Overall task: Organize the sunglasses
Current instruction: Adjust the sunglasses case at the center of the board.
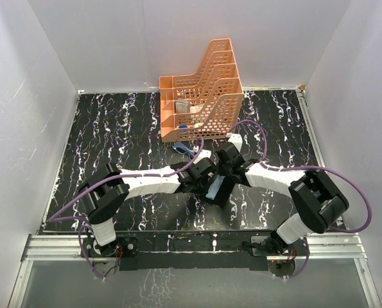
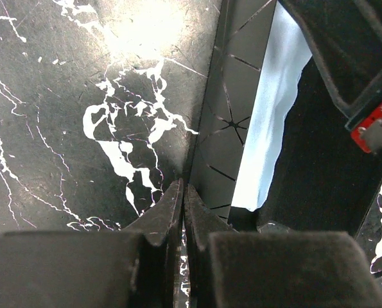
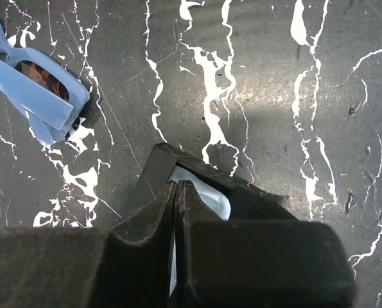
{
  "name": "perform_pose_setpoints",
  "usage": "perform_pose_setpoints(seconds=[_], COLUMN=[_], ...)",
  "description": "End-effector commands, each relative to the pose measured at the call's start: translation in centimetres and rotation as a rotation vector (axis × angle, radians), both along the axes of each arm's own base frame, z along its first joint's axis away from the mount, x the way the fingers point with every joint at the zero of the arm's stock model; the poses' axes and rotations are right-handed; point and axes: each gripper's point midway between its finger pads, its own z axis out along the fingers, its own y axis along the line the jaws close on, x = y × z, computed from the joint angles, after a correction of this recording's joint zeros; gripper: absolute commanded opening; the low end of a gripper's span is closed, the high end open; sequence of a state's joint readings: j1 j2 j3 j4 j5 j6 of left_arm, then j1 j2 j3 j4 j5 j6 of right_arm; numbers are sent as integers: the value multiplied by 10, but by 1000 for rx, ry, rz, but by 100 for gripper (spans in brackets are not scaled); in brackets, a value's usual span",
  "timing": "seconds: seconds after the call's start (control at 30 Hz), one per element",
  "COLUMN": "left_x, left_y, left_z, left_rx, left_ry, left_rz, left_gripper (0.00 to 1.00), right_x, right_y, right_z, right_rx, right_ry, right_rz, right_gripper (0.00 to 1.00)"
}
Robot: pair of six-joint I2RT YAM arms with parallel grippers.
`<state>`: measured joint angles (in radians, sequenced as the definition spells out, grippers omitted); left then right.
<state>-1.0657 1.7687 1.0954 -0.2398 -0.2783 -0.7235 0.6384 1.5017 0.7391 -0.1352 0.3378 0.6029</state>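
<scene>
The sunglasses point(image 1: 184, 149) have a thick blue frame and lie folded on the black marble table, just in front of the orange organizer; they also show at the top left of the right wrist view point(image 3: 40, 86). The black case point(image 1: 220, 196) lies open between both grippers, with a pale blue cloth point(image 1: 214, 187) in it. My left gripper point(image 2: 183, 188) point(image 1: 203, 183) is shut, its tips at the edge of the case wall point(image 2: 226, 128), with the cloth point(image 2: 271, 109) beside it. My right gripper point(image 3: 178, 184) point(image 1: 224, 179) is shut inside the case point(image 3: 153, 168), with a sliver of the cloth point(image 3: 207, 192) between its fingers.
An orange tiered organizer point(image 1: 200, 96) stands at the back middle of the table with small items in its lower shelves. White walls close in the left, right and back. The two arms cross the table's near half, their purple cables looping out to the sides.
</scene>
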Motion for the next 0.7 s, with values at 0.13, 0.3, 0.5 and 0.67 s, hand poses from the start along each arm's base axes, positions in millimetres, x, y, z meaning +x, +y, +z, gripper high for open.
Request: perform_pose_setpoints(seconds=[0.13,0.3,0.5,0.67], left_x=[-2,-2,-2,-2], left_y=[-4,-5,-6,-9], left_z=[21,22,21,22], left_rx=[-48,-48,-48,-46], left_ry=[-28,-33,-30,-31], left_rz=[9,10,10,7], left_gripper=[0,0,0,0], right_x=[30,33,37,40], right_y=[20,24,29,34], right_z=[22,22,21,21], right_rx=[46,51,49,56], right_ry=[-84,-86,-85,-83], right_rz=[28,39,57,71], right_gripper=[0,0,0,0])
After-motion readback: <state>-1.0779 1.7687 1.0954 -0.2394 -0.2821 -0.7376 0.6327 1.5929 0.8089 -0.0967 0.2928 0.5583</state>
